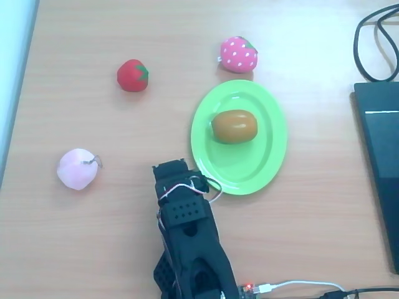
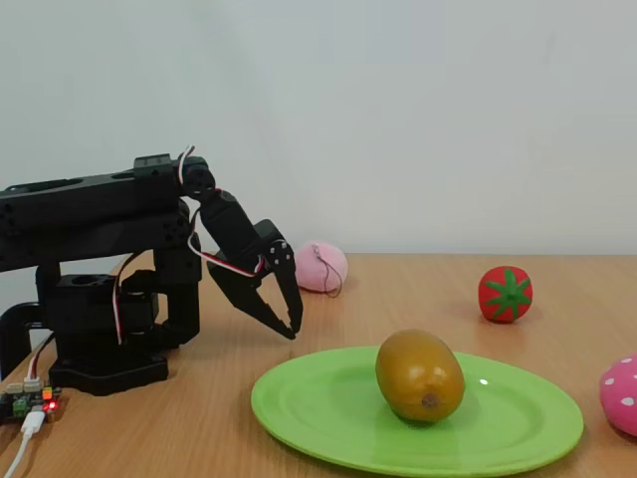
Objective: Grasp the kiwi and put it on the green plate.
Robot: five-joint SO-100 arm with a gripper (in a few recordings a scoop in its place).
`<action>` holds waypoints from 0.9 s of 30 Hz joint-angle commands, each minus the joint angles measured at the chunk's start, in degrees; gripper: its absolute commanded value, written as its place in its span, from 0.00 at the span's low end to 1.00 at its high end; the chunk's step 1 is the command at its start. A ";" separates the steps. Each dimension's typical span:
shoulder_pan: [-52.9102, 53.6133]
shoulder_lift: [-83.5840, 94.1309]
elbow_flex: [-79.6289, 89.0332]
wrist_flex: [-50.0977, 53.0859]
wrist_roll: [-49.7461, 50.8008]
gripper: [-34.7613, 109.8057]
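The olive-brown kiwi [image 1: 234, 126] [image 2: 419, 376] lies on its side in the middle of the lime-green plate [image 1: 268, 156] [image 2: 518, 423]. My black gripper [image 1: 173, 167] [image 2: 289, 329] hangs pulled back near the arm's base, just off the plate's near-left rim in the overhead view. Its fingertips point down at the table and meet at the tips, with nothing between them. There is a clear gap between the gripper and the kiwi.
A red tomato [image 1: 132, 75] [image 2: 505, 294], a pink dotted strawberry [image 1: 239, 55] [image 2: 620, 394] and a pale pink peach [image 1: 76, 169] [image 2: 320, 266] lie around the plate. A dark laptop [image 1: 380, 162] and cables [image 1: 374, 43] sit at the right edge.
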 commanded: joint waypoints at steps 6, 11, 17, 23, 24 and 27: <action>-0.62 1.14 0.35 0.26 -1.14 0.18; -0.62 1.14 0.35 0.26 -1.14 0.18; -0.53 1.14 0.35 0.26 -1.14 0.18; -0.53 1.14 0.35 0.26 -1.14 0.20; -0.53 1.14 0.35 0.26 -1.14 0.20; -0.53 1.14 0.35 0.26 -1.14 0.19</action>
